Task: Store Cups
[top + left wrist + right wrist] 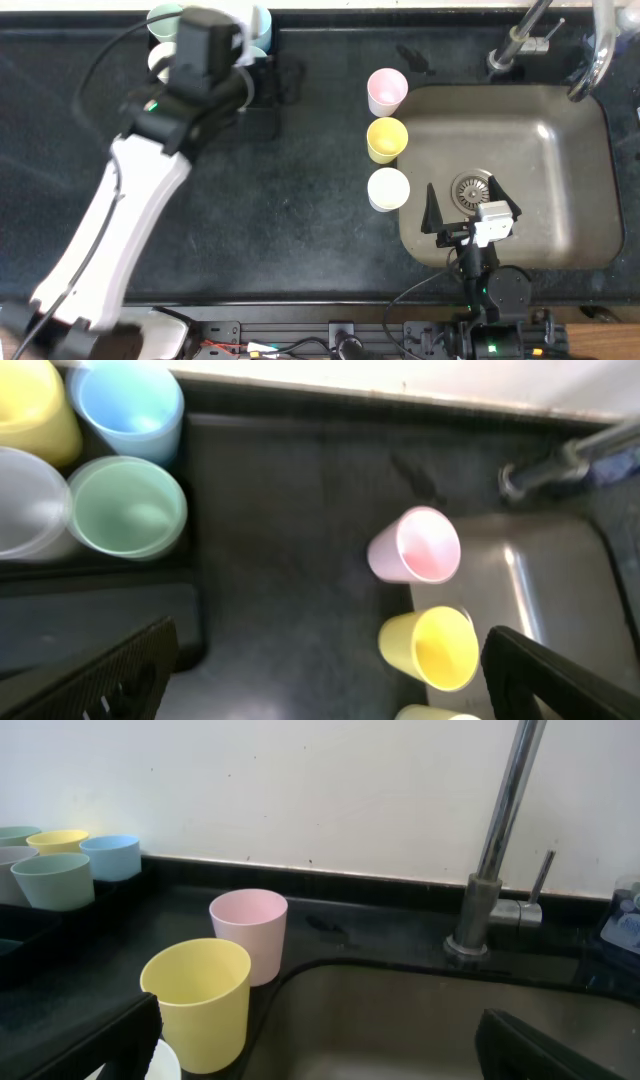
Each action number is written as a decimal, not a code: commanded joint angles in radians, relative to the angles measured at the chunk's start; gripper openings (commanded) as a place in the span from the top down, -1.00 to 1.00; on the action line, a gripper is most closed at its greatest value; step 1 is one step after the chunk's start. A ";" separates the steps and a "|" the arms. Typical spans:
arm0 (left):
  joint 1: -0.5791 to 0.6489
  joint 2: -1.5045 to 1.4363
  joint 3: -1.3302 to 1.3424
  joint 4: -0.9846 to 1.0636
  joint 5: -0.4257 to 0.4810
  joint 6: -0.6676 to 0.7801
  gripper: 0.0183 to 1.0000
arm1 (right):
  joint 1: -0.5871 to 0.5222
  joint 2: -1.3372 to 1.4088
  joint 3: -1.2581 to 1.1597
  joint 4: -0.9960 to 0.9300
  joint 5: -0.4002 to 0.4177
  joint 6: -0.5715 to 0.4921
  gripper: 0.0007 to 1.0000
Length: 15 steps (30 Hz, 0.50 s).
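Observation:
Three loose cups stand in a row on the dark counter beside the sink: pink [387,90], yellow [387,139] and cream [388,188]. Several more cups sit in a black rack [262,112] at the back left, among them a green cup [127,506], a blue cup [131,408] and another yellow cup [22,415]. My left gripper [330,690] hangs open and empty above the counter between the rack and the loose cups. My right gripper [468,202] is open and empty over the sink basin, facing the pink cup [250,933] and the yellow cup [200,1000].
The steel sink [560,120] takes up the right side, with a tall faucet [500,840] at its back rim. A white wall runs behind the counter. Bare dark counter [300,220] lies between the rack and the cup row.

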 commanded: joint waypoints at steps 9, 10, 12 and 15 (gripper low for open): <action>-0.220 0.343 0.396 -0.222 -0.176 -0.208 -1.00 | -0.003 -0.011 -0.014 0.005 0.008 0.000 -0.99; -0.230 0.370 0.426 -0.237 -0.180 -0.214 -1.00 | -0.003 -0.011 -0.014 0.005 0.008 0.000 -0.99; -0.244 0.417 0.483 -0.275 -0.204 -0.246 -1.00 | -0.003 -0.011 -0.013 0.005 0.008 0.000 -0.99; -0.259 0.484 0.558 -0.331 -0.240 -0.273 -1.00 | -0.003 -0.011 -0.013 0.005 0.008 0.000 -0.99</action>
